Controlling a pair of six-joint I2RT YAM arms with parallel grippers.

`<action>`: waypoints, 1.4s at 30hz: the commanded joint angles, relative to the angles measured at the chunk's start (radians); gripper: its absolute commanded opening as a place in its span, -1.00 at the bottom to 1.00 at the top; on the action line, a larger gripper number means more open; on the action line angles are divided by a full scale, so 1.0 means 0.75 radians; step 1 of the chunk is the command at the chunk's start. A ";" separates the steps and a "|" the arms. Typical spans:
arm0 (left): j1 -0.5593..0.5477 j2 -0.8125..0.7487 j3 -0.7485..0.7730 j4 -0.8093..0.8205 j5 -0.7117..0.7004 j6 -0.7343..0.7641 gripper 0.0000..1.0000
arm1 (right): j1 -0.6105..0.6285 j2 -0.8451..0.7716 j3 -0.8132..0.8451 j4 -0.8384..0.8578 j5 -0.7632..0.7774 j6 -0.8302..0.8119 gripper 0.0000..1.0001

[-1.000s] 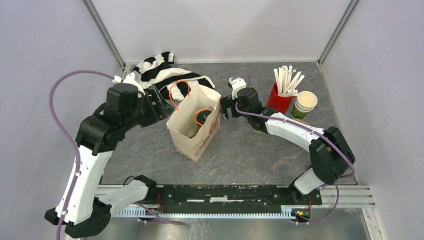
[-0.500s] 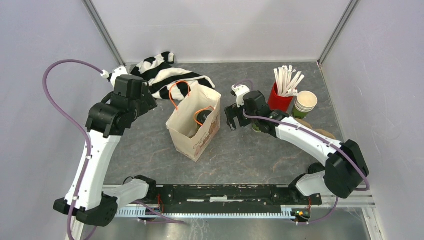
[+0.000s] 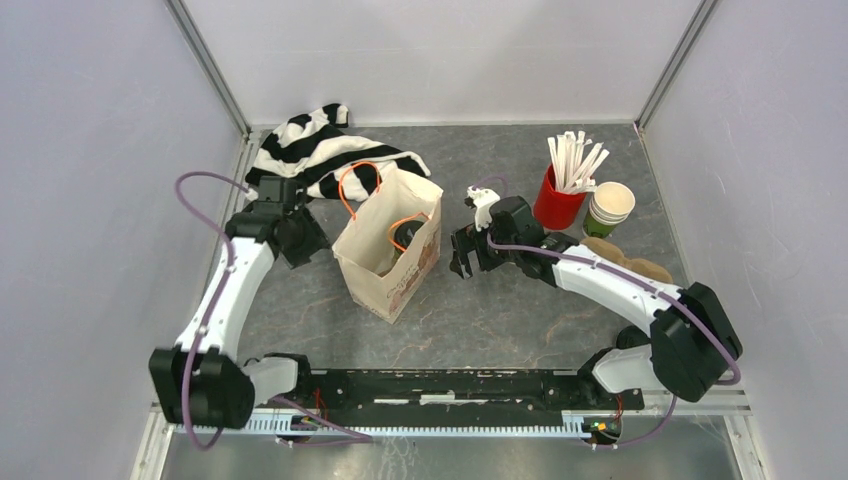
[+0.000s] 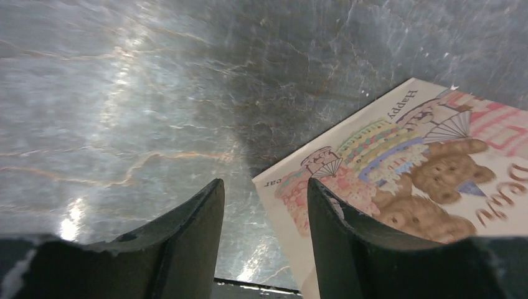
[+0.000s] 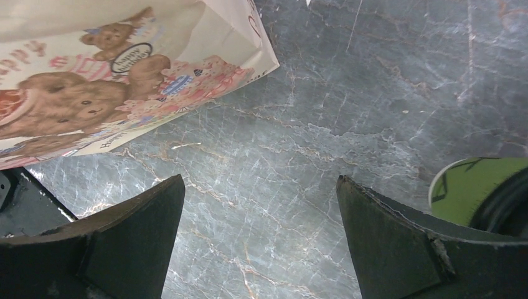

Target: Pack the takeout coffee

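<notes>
Two sets of fingers flank the teddy-bear gift bag [image 3: 385, 262], which stands open on the grey marbled surface [image 3: 500, 320]. The left fingers [image 4: 208, 205] hang low just left of the bag, a narrow gap apart with nothing between them; the bag's printed lower corner lies just beyond one finger. The right fingers [image 5: 162, 208] hover to the bag's right, spread wide and empty over the bare surface. One takeout cup [image 3: 405, 236] sits inside the bag, only its round black lid showing from above, near the orange handles [image 3: 352, 180]. The second takeout cup [image 5: 467, 187], green with a black lid, stands on the surface just outside the right fingers. Further right stand a red cup of white sticks [image 3: 558, 205] and stacked lidless cups [image 3: 608, 208]. A striped cloth [image 3: 310, 150] lies behind the bag.
</notes>
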 commanded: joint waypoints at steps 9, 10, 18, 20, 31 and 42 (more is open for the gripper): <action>0.009 0.255 -0.234 0.347 0.421 0.029 -0.05 | -0.007 0.269 0.127 0.086 -0.004 0.172 0.96; 0.003 0.235 -0.269 0.362 0.430 0.012 -0.06 | -0.006 0.293 0.147 0.074 0.012 0.171 0.96; -0.145 -0.033 -0.584 0.474 0.474 -0.263 -0.14 | -0.017 0.429 0.289 0.098 -0.025 0.202 0.96; -0.215 -0.090 -0.637 0.503 0.467 -0.336 -0.14 | -0.018 0.458 0.318 0.105 -0.029 0.215 0.96; -0.664 -0.097 -0.705 0.806 0.296 -0.836 -0.10 | -0.020 0.648 0.517 0.150 -0.046 0.176 0.96; -0.934 -0.134 -0.652 0.659 0.113 -0.963 0.01 | -0.046 0.703 0.654 0.051 0.012 0.005 0.96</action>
